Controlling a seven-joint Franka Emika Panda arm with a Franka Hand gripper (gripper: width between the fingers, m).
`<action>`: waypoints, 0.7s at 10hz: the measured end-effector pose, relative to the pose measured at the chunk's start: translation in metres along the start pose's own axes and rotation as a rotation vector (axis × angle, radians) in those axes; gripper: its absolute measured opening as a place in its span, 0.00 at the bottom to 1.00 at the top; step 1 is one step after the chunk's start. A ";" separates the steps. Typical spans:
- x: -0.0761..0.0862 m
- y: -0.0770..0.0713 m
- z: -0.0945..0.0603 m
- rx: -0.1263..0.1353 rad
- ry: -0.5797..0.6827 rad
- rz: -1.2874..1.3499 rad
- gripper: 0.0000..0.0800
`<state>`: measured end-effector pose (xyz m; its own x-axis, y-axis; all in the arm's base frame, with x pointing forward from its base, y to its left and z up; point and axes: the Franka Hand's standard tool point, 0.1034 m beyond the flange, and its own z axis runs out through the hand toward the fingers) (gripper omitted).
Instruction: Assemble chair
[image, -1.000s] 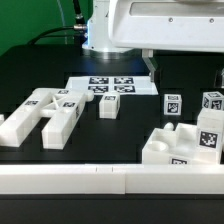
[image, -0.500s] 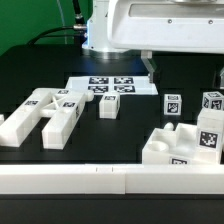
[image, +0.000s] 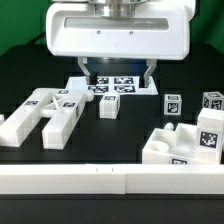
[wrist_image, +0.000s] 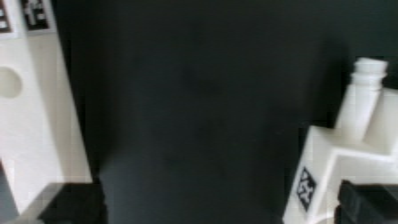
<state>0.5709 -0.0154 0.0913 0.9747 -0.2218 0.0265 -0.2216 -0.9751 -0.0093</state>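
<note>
White rail (image: 110, 180) along front edge. Chair still loose parts on black table: slotted seat block (image: 180, 148) at ext view's right, long bars (image: 45, 112) at left, small cube (image: 108, 105) btwn. Marker board (image: 120, 86) behind; gripper (image: 117, 72) above it, jaws spread wide, empty

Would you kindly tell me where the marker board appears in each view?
Exterior view: the marker board lies at the back centre of the black table, between the open jaws of the gripper.
Wrist view: I cannot make it out there.
Shared landmark: the black table.
</note>
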 end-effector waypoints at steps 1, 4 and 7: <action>0.000 -0.002 0.000 0.000 -0.001 -0.009 0.81; -0.007 0.009 0.009 0.002 0.027 -0.088 0.81; -0.039 0.027 0.036 -0.018 0.043 -0.175 0.81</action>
<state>0.5273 -0.0331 0.0540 0.9964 -0.0486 0.0690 -0.0499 -0.9986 0.0168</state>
